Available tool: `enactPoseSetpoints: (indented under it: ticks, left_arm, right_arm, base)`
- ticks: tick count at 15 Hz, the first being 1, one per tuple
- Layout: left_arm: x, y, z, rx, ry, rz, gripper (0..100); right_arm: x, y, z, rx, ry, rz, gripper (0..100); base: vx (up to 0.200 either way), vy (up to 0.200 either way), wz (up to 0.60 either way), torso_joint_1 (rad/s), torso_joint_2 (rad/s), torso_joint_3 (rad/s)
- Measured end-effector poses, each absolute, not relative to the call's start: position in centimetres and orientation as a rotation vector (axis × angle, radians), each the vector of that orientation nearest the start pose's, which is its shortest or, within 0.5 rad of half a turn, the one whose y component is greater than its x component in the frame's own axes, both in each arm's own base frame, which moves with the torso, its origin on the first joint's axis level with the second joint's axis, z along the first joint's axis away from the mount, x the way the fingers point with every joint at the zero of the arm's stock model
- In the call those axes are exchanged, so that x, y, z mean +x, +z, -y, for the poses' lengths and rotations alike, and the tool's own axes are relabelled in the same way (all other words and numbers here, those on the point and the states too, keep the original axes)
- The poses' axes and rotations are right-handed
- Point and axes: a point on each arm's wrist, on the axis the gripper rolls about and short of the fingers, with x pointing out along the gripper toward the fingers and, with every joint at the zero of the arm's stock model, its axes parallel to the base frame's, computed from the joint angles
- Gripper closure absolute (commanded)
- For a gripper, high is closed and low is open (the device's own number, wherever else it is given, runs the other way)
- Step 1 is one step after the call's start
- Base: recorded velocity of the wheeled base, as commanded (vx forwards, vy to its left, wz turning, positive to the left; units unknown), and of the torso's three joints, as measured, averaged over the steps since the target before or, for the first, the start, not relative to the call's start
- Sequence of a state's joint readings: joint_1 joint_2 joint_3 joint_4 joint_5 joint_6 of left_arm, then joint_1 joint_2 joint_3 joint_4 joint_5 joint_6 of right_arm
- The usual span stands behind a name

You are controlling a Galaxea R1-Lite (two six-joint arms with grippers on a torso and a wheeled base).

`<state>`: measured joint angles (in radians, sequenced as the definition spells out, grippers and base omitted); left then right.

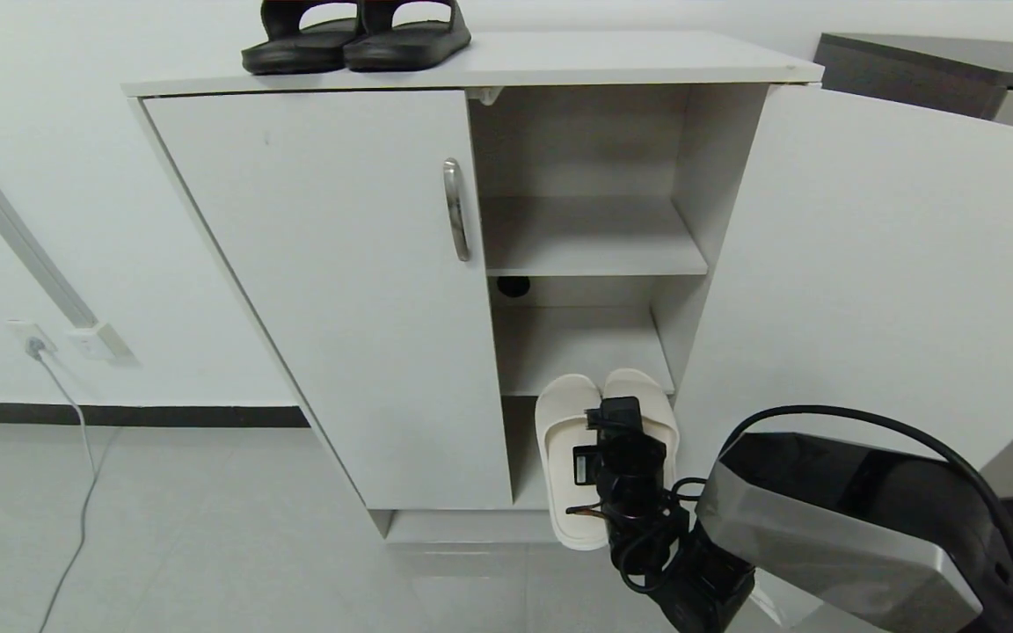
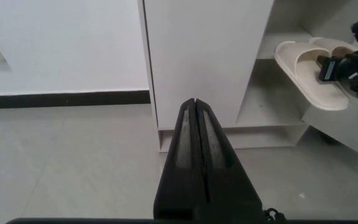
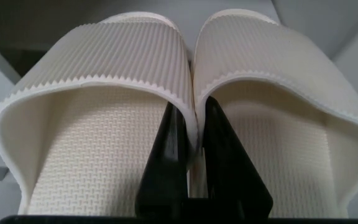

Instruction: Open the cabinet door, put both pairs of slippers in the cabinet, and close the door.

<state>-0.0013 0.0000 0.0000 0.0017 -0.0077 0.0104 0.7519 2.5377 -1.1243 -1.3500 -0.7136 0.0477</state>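
Currently my right gripper [image 1: 616, 413] is clamped on the pair of white slippers [image 1: 564, 440], holding both at once. In the right wrist view, one black finger [image 3: 166, 168] sits inside each slipper, and the two touching inner strap edges are pinched between them. The pair hangs at the open right half of the cabinet [image 1: 471, 61], toes pointing inward, near the front edge of the lower shelf [image 1: 577, 347]. I cannot tell whether the toes rest on that shelf. The right door [image 1: 867, 264] stands swung wide; the left door [image 1: 322, 264] is closed.

I judge these slippers to be light, soft foam with ribbed straps and a textured footbed. They should give under pressure but not slip easily. Held at the straps, the heels may droop, and a loose pinch could let one slipper drop.

The black slippers [image 1: 357, 40] sit side by side on the cabinet top, well apart from both arms. They look similar, and pinching their adjoining straps seems sensible too.

My left gripper [image 2: 194, 124] is closed on nothing, held level well above the floor, back from the cabinet.
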Motion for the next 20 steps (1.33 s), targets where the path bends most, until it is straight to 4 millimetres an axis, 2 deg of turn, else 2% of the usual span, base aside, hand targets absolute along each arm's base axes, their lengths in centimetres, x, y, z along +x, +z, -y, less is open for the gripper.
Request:
enactPoseSetpoints:
  ticks: [2,12,16,20]
  left_arm:
    - [-2.3,7.5,0.0,0.010,-0.010,-0.002,100]
    - [-2.3,7.5,0.0,0.009,-0.008,-0.002,100]
    - [-2.3,7.5,0.0,0.009,-0.006,-0.002,100]
    - [-2.3,7.5,0.0,0.009,-0.006,-0.002,100]
  right_arm:
    - [33.6,0.3,-29.3,0.005,0.036,-0.049,100]
    - [34.1,0.3,-29.5,-0.004,0.047,-0.063,100]
    - [36.5,0.9,-28.8,-0.027,0.002,-0.109,100]
    - [39.1,2.8,-29.7,0.003,-0.015,-0.095,100]
  base:
    - [0.200,0.000,0.00,0.005,0.00,0.007]
    - [0.000,0.000,0.00,0.000,0.00,0.000]
    - [0.000,0.000,0.00,0.000,0.00,0.000]
    - [0.000,0.000,0.00,0.000,0.00,0.000]
